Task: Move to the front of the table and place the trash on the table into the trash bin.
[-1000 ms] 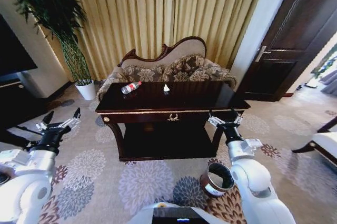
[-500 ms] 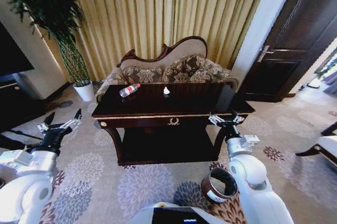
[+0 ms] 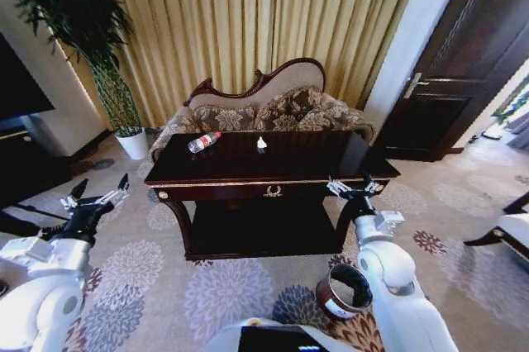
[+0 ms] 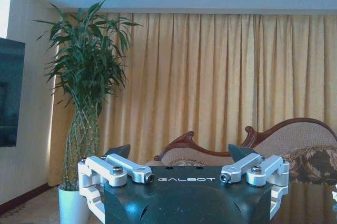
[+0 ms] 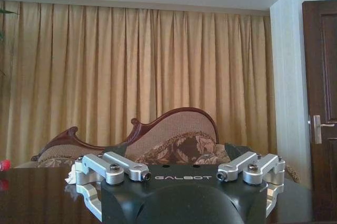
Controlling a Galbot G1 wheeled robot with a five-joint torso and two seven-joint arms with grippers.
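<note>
table [image 3: 248,172]: dark glossy top with gold trim, sitting centre ahead of the robot, gold emblem on the front drawer, lower shelf underneath; floral sofa [image 3: 273,109] standing just behind its far edge.
bottle [image 3: 204,140]: clear plastic with red label, lying on its side on the far left part of the tabletop.
paper bit [image 3: 261,143]: small white crumpled piece, resting on the far middle of the tabletop, well apart from the bottle and to its right.
trash bin [image 3: 345,292]: round reddish-brown bucket with dark rim and white label, sitting on the patterned carpet at near right, in front of the table's right leg, beside the right arm.
left gripper [image 3: 99,193]: hovering over the carpet to the left of the table, fingers spreading wide, holding nothing; the left wrist view is showing both fingers [image 4: 116,151] apart, pointing toward the curtain [image 4: 210,82] and potted plant [image 4: 84,113].
right gripper [image 3: 351,187]: hanging at the table's near right corner, fingers gaping wide, holding nothing; the right wrist view is looking across the tabletop toward the sofa.
door [image 3: 471,63]: dark, standing at far right.
</note>
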